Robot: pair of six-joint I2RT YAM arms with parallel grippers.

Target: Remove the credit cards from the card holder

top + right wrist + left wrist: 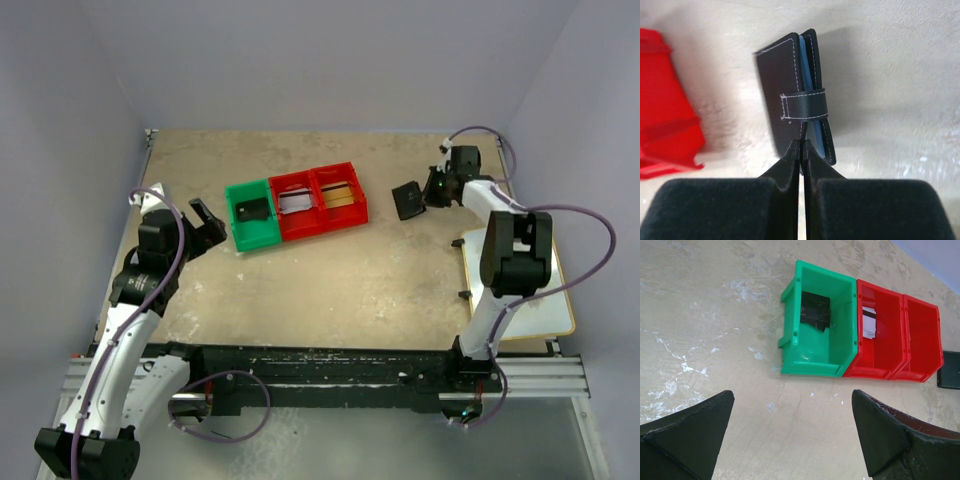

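Observation:
The card holder (790, 90) is a small black wallet with a strap and blue inner faces, and it stands on edge. My right gripper (802, 142) is shut on the near edge of one cover. From above, the card holder (408, 199) sits right of the bins, with the right gripper (430, 190) at it. Black credit cards lie in the green bin (790, 347). A silver card (869, 322) rests in the middle red bin (875, 371), and a gold card (340, 195) in the right one. My left gripper (792, 430) hangs open over bare table near the green bin.
The three bins stand in a row at mid-table, green bin (236, 236) on the left and the outer red bin (356, 211) on the right. A pale board (560, 310) lies at the right edge under the right arm. Walls close in the table on three sides.

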